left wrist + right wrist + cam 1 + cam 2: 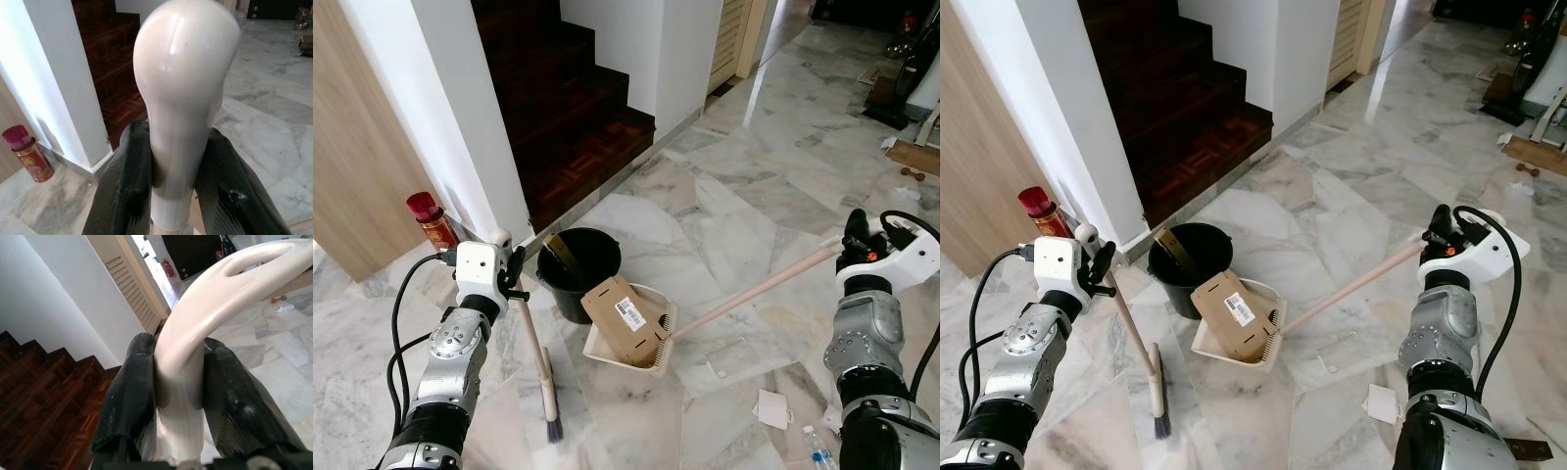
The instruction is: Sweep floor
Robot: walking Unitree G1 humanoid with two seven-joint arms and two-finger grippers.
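My left gripper is shut on the top of a cream broom handle. The broom stands nearly upright with its dark bristles on the marble floor before me. My right gripper is shut on the looped end of a long dustpan handle. The cream dustpan rests on the floor in the middle and holds a flattened brown cardboard box with a white label. A black bucket stands just behind the dustpan.
Dark wooden stairs rise behind a white wall. A red-lidded can stands by the wall at the left. White scraps and a small bottle lie on the floor at the right. Clutter sits at the far right.
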